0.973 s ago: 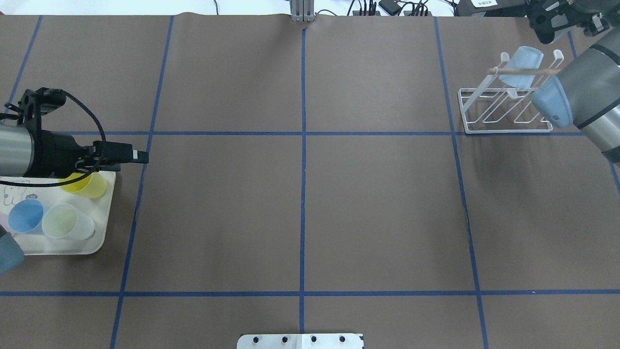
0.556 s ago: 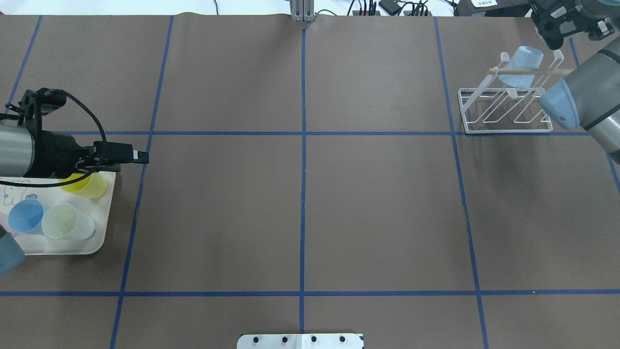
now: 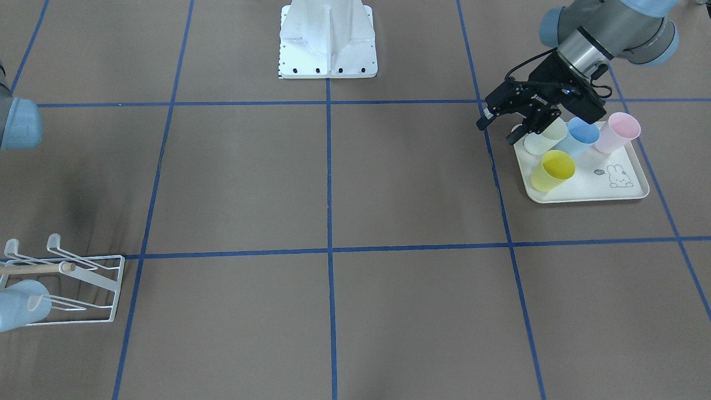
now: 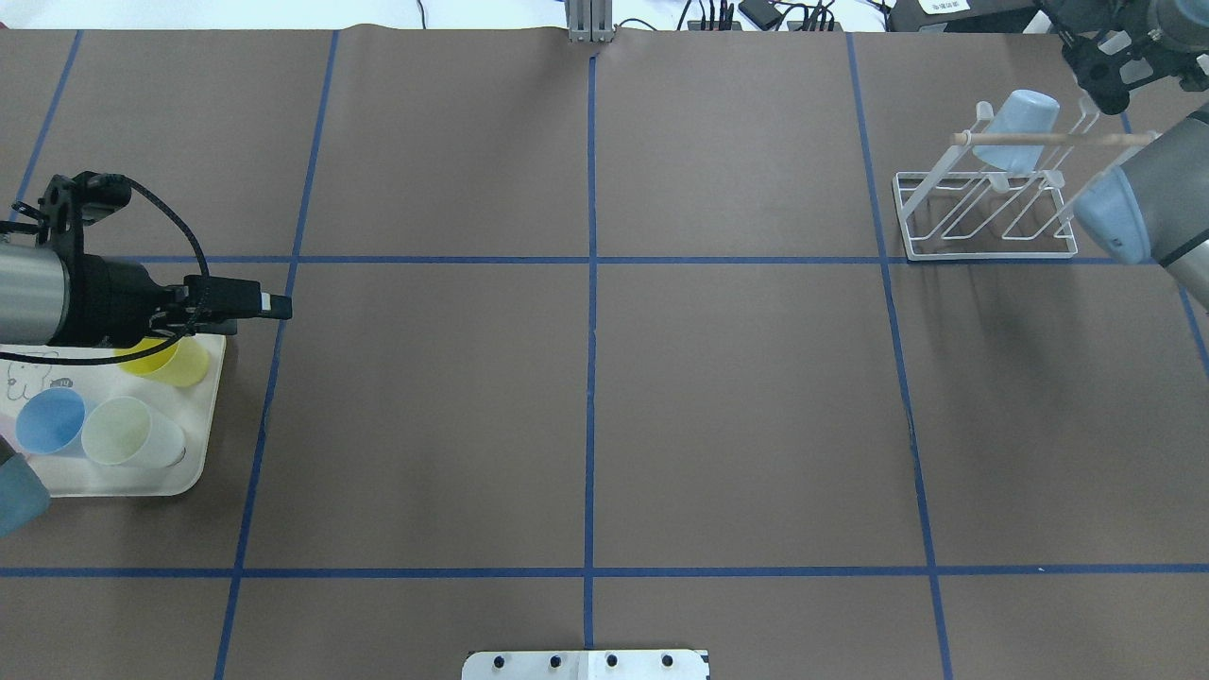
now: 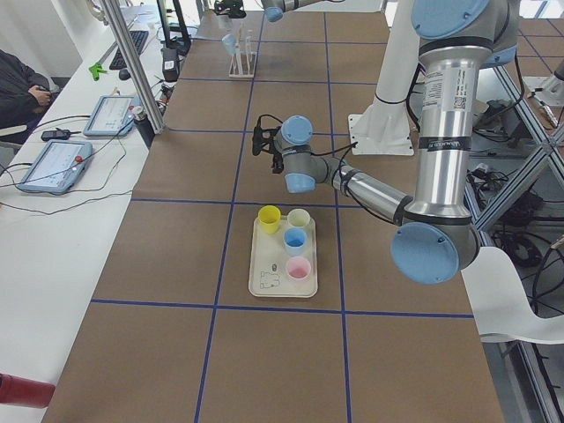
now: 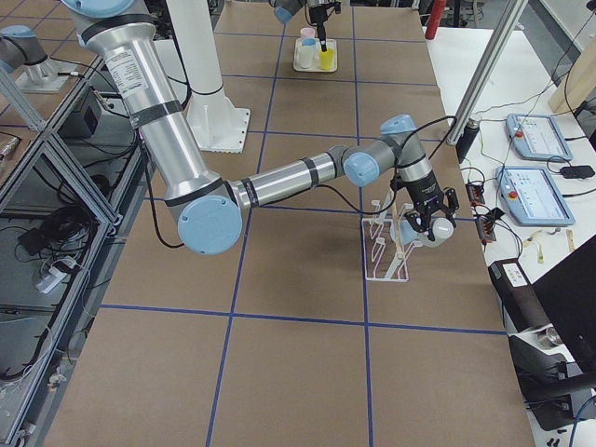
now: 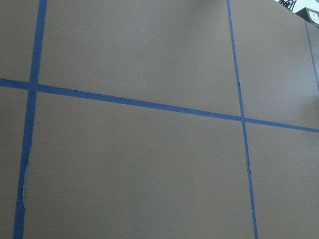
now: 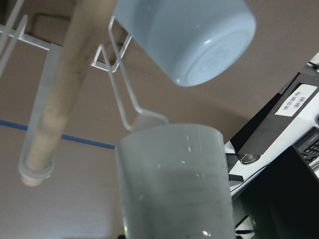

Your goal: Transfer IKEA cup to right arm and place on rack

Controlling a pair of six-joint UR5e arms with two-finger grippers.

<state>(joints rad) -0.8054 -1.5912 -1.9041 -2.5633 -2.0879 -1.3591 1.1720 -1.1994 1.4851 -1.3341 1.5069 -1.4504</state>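
The pale blue cup (image 4: 1018, 127) sits upside down on one of the upturned prongs of the white wire rack (image 4: 982, 253), at the table's far right corner. Its side is just behind the wooden rod (image 4: 1039, 138) that runs through the rack. The right gripper (image 4: 1100, 83) hovers to the cup's right and a little beyond it, near but apart, with no finger touching it. Its fingers are parted around another cup, though they sit at the very corner of the overhead view, so how wide is hard to say. The right wrist camera shows the cup's base above and the rod slanting at left (the pale blurred block below is the held cup). Across the table, the left gripper (image 3: 498, 129) hangs at the edge of the cream tray (image 3: 589, 186), fingers spread with nothing between them, beside the whitish cup (image 3: 541, 141). A yellow cup (image 3: 552, 169), a blue cup (image 3: 580, 136) and a pink cup (image 3: 616, 132) stand there too.
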